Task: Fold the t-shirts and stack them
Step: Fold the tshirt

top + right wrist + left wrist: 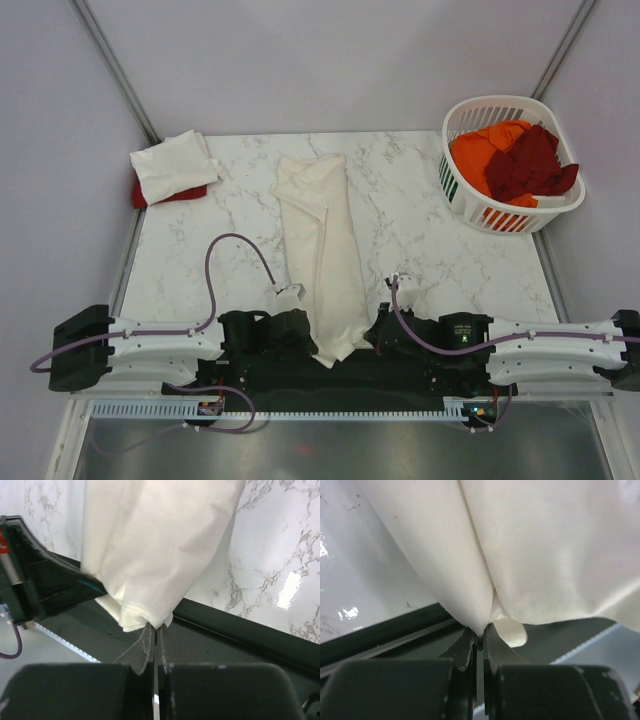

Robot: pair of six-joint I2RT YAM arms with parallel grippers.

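A cream-white t-shirt (322,250) lies folded into a long narrow strip down the middle of the marble table, its near end hanging over the front edge. My left gripper (481,632) is shut on the shirt's (535,550) near left corner. My right gripper (159,628) is shut on the hemmed near right corner of the same shirt (150,545). In the top view the left gripper (298,330) and right gripper (372,335) flank the shirt's near end. A folded cream-white t-shirt (172,165) rests on a red one (150,194) at the far left.
A white slatted laundry basket (470,120) stands at the far right corner, holding an orange shirt (480,158) and a dark maroon shirt (530,165). A black rail (250,635) runs along the table's front edge under both grippers.
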